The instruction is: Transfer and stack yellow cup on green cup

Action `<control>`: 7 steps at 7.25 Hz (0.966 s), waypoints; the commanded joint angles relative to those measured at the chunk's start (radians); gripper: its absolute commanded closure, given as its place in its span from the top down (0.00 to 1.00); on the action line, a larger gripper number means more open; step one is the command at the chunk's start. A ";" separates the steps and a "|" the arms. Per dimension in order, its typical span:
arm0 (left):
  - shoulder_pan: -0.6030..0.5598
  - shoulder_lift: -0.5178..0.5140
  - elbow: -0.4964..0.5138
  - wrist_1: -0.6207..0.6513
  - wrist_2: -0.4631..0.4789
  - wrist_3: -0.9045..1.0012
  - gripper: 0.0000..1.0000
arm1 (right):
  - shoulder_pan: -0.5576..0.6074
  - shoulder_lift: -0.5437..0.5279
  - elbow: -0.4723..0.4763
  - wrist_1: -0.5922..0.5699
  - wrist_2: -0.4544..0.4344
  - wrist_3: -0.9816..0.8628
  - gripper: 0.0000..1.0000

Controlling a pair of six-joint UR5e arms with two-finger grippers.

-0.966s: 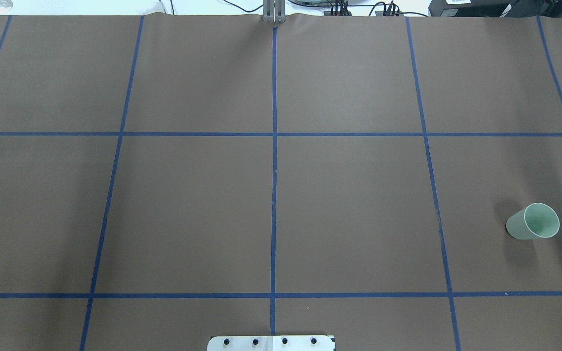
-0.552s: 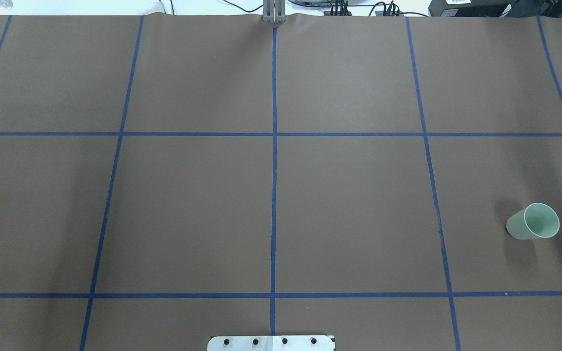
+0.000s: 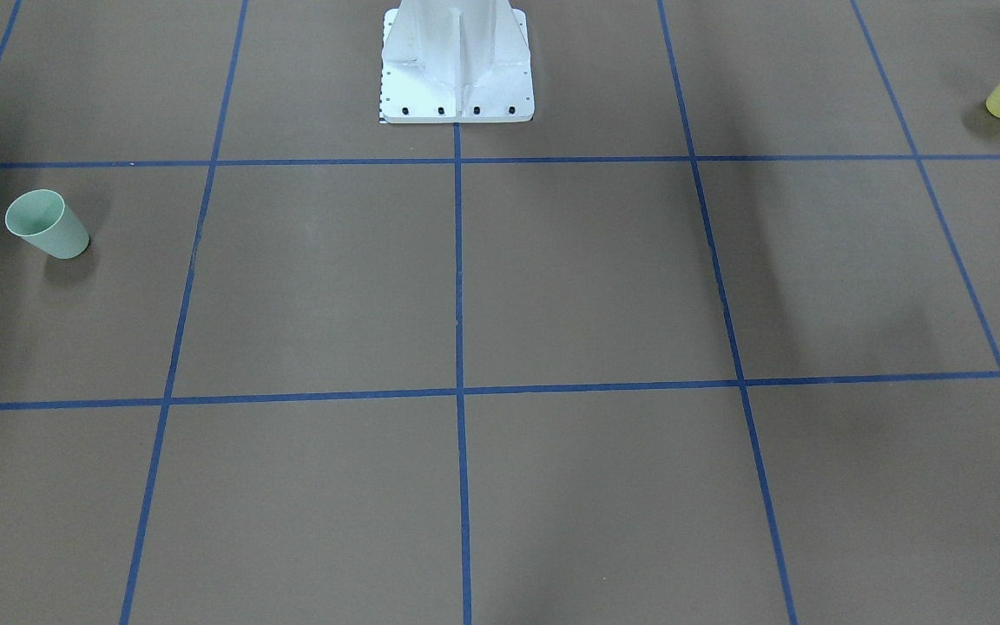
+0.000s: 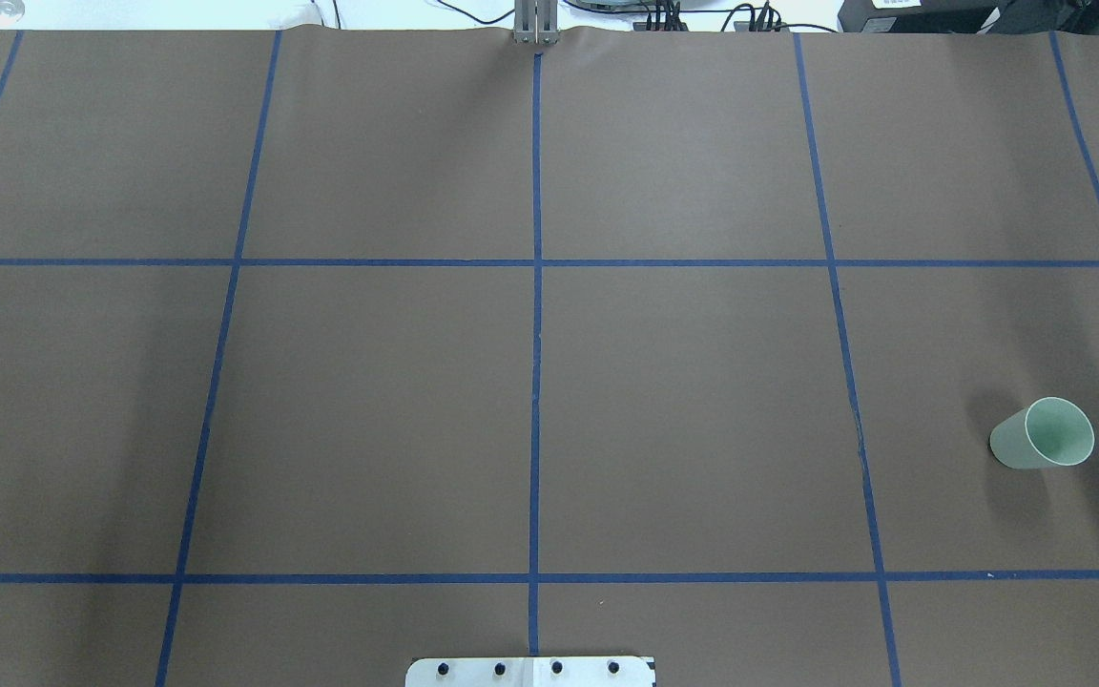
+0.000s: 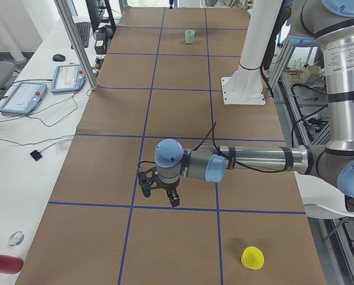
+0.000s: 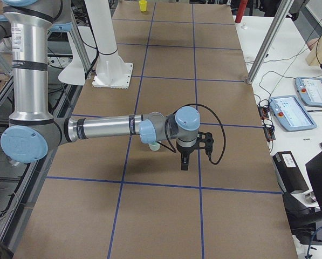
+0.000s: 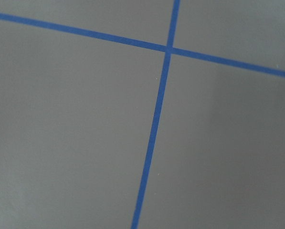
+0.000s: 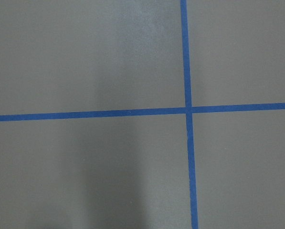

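**Two Cups, a Table Apart: Long Carry Ahead for Twin-Arm Robot**

The yellow cup (image 5: 252, 258) stands upright on the brown table (image 4: 368, 410), well out to the robot's left of the white base pedestal (image 3: 457, 61) and about level with it. The green cup (image 3: 47, 226) stands upright well out to the pedestal's right and a little further forward. Both have their mouths up. The green cup's inside is bare, and nothing shows in the yellow one either. Neither cup is held and no stacking has begun.

The left gripper (image 5: 159, 193) hangs over the blue-taped grid forward of the pedestal on the left side, near the yellow cup but apart from it. The right gripper (image 6: 185, 162) hangs over the right side, with the green cup partly hidden behind its forearm in that side view. Each shows only in a side view, but the fingers of both are spread. Both wrist cameras see only paper and tape.

The risks appear to lie in the distance and the cups' lightness. With the pedestal between the two cups, the yellow one would probably have to change grippers on the way, and a badly lined-up exchange could drop it. A finger clipping a rim on the way down could tip either cup. Too hard a squeeze might buckle a thin wall. A low sweep of the right arm could knock the green cup over. Lowering the yellow cup off-centre could jam it on the green rim or topple both.
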State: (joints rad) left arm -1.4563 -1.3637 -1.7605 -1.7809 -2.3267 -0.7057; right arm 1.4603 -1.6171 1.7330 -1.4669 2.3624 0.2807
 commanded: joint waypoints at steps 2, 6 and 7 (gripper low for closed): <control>0.245 0.070 0.004 -0.100 0.444 -0.648 1.00 | -0.077 0.011 0.040 0.005 -0.021 0.040 1.00; 0.668 0.158 -0.022 0.271 0.768 -1.535 1.00 | -0.115 0.009 0.065 0.046 -0.009 0.040 1.00; 0.701 0.166 -0.048 0.442 0.764 -1.655 1.00 | -0.139 0.006 0.068 0.046 -0.011 0.041 1.00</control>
State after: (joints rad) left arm -0.8267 -1.2043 -1.7805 -1.5439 -1.5765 -2.1545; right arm 1.3425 -1.6083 1.7954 -1.4251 2.3508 0.3212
